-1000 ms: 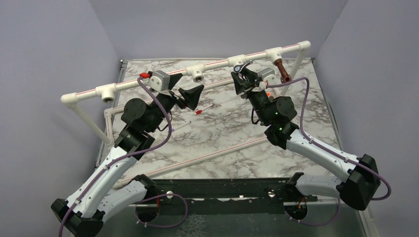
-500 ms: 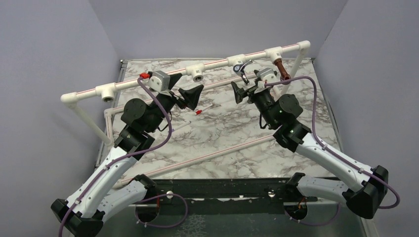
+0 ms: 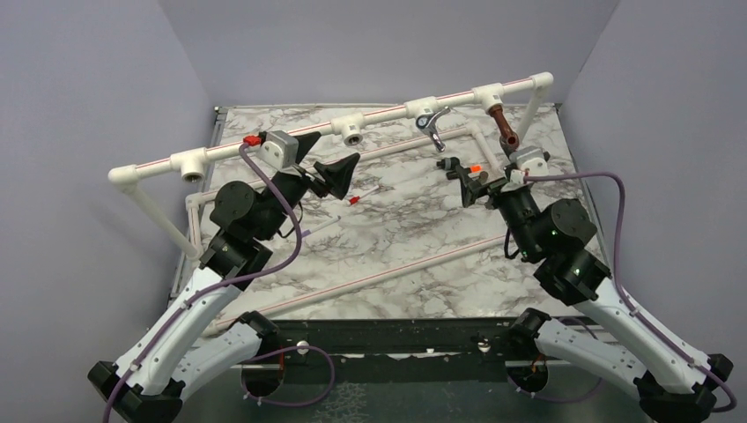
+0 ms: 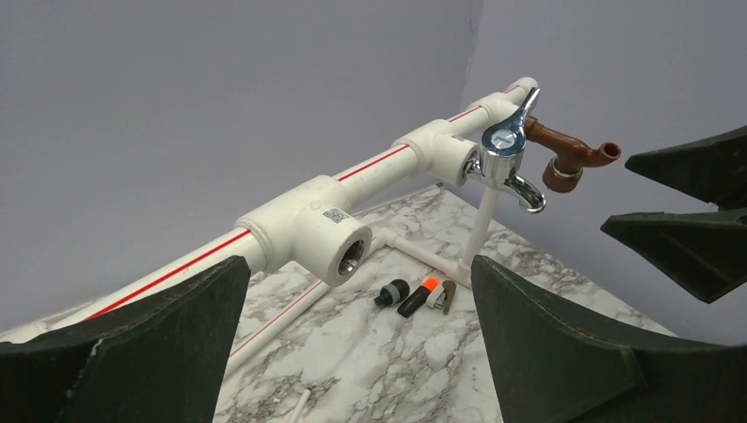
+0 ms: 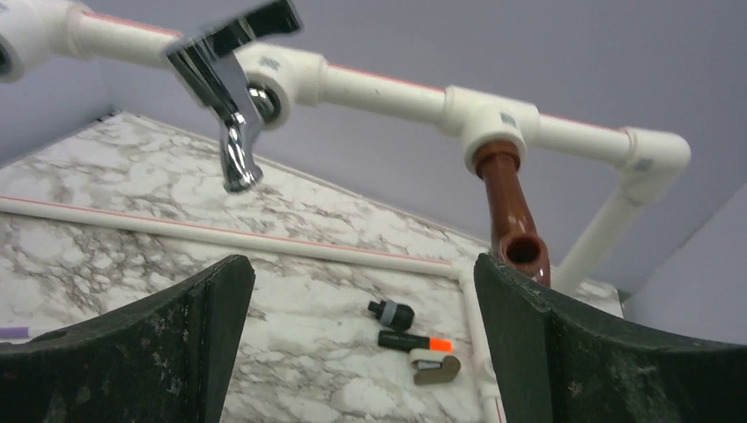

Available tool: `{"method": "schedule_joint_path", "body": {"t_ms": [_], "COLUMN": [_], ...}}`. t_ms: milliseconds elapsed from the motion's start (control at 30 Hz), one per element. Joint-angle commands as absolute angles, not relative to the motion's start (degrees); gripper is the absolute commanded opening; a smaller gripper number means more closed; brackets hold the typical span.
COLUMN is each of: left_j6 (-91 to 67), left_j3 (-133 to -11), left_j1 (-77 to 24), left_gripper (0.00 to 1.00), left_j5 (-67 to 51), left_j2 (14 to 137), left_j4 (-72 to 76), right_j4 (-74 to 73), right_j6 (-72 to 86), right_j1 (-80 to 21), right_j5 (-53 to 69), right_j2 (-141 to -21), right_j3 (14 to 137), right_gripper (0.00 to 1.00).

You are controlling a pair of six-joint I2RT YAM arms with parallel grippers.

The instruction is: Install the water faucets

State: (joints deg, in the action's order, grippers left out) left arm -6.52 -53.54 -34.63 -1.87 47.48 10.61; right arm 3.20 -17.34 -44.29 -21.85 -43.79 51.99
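Right wrist: chrome faucet (image 5: 231, 97) and brown faucet (image 5: 513, 211) hang above the spread right hand (image 5: 363, 264)

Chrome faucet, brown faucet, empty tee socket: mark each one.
chrome faucet (image 4: 503, 159), left wrist view, on its body
brown faucet (image 5: 511, 210), right wrist view, on its tube
empty tee socket (image 4: 328, 236), left wrist view, on its collar

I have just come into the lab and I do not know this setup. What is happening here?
A two-armed robot is fitting taps to a white pipe frame. The chrome faucet and the reddish-brown faucet both sit in it already. The left gripper and the right gripper are open and hold nothing. Two sockets further left stand empty.
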Motion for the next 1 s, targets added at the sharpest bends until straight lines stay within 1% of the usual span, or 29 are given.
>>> {"method": "schedule_joint_path", "body": {"t_ms": [0, 267, 400, 500, 633, 833, 967], "left_j6": [-5.60, -6.97, -8.09, -9.36, -9.43, -9.00, -9.40], "left_j3": [-52.87, -52.48, -52.43, -52.30, -52.22, -51.40, -51.24], "left_j1": [-34.80, -34.80, -34.80, -34.80, -34.80, -34.80, -34.79], "left_gripper": [0.97, 0.98, 0.98, 0.98, 0.99, 0.99, 0.99], "left_j5": [-2.43, -5.53, -6.41, -7.95, -7.85, -6.90, -6.98], "left_j2": [45.53, 44.20, 44.18, 44.31, 44.02, 43.01, 43.14], "left_j4": [12.71, 14.14, 14.60, 15.19, 15.21, 15.66, 15.95], "right_j4": [-0.46, 8.36, 21.52, 33.82, 42.10, 63.47, 70.53], "right_j6": [-16.90, -18.51, -20.07, -19.50, -15.07, -13.68, -14.29], "right_j1": [-44.60, -44.56, -43.58, -39.06, -30.75, -24.18, -20.96], "right_j5": [-30.39, -40.79, -41.50, -40.86, -33.96, -32.40, -29.37], "right_j2": [-39.98, -38.70, -40.97, -46.18, -54.05, -69.15, -79.23], "right_j3": [44.56, 29.90, 20.84, 15.77, 13.53, 9.73, 10.79], "right_gripper": [1.00, 1.00, 1.00, 1.00, 1.00, 1.00, 1.00]}}
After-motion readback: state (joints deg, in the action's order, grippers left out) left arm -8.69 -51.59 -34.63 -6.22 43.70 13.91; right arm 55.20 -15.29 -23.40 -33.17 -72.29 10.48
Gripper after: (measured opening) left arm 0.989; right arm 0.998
